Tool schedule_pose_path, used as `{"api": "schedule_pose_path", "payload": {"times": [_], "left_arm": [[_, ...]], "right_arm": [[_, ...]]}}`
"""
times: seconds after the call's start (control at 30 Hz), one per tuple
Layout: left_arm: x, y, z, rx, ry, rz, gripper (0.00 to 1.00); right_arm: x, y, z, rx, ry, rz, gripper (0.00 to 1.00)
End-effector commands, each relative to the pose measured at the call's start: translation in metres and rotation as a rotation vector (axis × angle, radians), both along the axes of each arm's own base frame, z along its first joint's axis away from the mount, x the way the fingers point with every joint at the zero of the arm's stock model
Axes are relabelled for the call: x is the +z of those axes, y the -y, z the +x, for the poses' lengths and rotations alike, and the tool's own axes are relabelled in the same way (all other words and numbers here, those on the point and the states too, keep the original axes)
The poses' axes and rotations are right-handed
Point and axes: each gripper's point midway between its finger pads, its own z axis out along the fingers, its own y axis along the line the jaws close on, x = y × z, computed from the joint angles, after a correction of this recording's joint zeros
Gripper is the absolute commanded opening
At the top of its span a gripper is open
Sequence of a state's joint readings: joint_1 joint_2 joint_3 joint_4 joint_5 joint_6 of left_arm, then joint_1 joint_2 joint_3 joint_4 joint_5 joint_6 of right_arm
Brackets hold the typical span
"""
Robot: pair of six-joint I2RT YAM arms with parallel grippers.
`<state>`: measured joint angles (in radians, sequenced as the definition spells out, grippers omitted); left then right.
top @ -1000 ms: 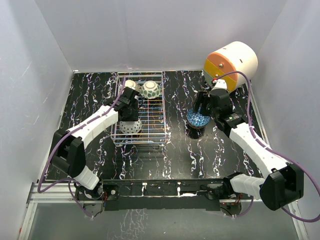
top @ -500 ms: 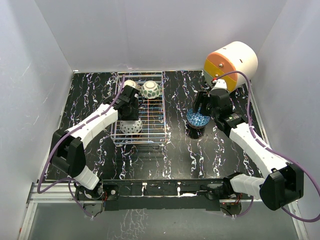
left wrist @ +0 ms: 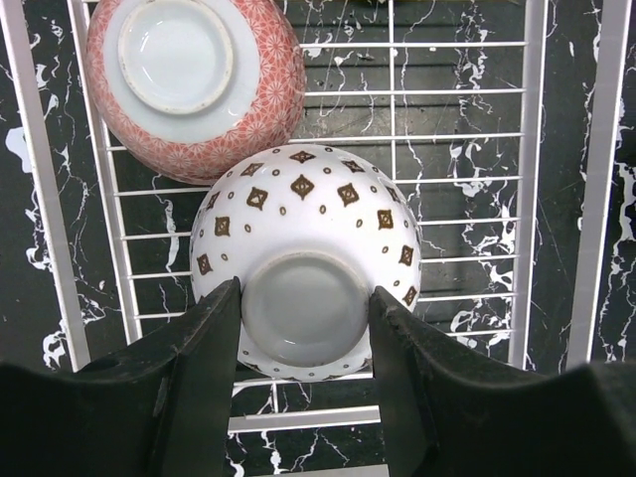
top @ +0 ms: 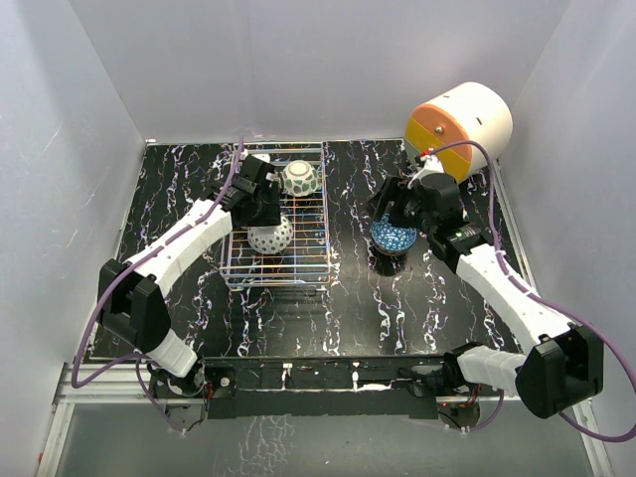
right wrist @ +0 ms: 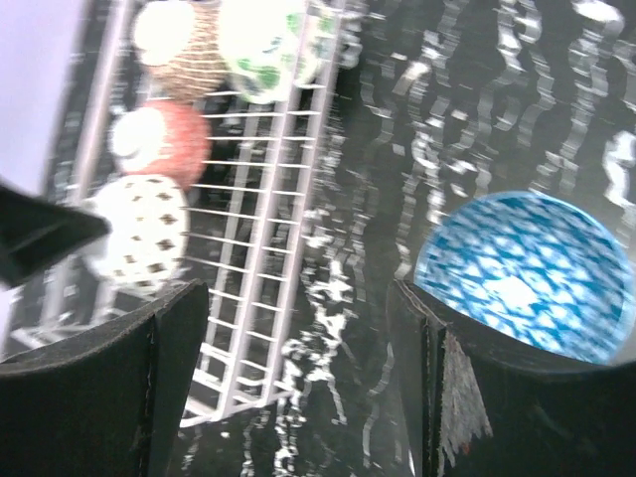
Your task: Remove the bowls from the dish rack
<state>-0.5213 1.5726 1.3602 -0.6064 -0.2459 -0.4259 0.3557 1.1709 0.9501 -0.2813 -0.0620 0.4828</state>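
The dish rack [top: 310, 250] is a silver wire basket at centre left. My left gripper [left wrist: 304, 298] is shut on the foot ring of an upturned white bowl with brown diamonds [left wrist: 303, 214], one finger on each side. From above, that bowl [top: 270, 238] hangs over the rack's near half under the left gripper [top: 264, 219]. A pink bowl [left wrist: 194, 79] lies upside down just behind it. A green-leaf bowl [top: 299, 179] sits at the rack's far end, and a beige bowl [right wrist: 174, 45] beside it. My right gripper [right wrist: 298, 308] is open and empty, beside a blue-patterned bowl [top: 394, 237] standing on the table.
A large white-and-orange cylindrical drawer unit [top: 459, 121] stands at the back right corner. White walls close in the black marbled table [top: 179, 189] on three sides. The right wrist view is blurred.
The left gripper has carried the white diamond bowl back and a little right over the rack. The right gripper has swung left, away from the blue bowl.
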Motion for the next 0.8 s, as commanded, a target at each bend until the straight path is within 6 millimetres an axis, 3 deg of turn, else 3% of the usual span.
{"api": "schedule_pose_path", "payload": {"times": [0.0,0.23,0.77], "left_arm": [[0.046,0.011,0.006,-0.008,0.120,-0.113,0.25],[0.068,0.021,0.006,-0.016,0.154,-0.220,0.25],[0.100,0.056,0.013,-0.103,0.185,-0.570,0.25]], "right_arm": [[0.071,-0.053,-0.012,0.231,0.162,0.327,0.78],[0.081,-0.088,-0.021,0.405,0.126,0.553,0.79],[0.071,-0.098,-0.021,0.432,0.094,0.599,0.79]]}}
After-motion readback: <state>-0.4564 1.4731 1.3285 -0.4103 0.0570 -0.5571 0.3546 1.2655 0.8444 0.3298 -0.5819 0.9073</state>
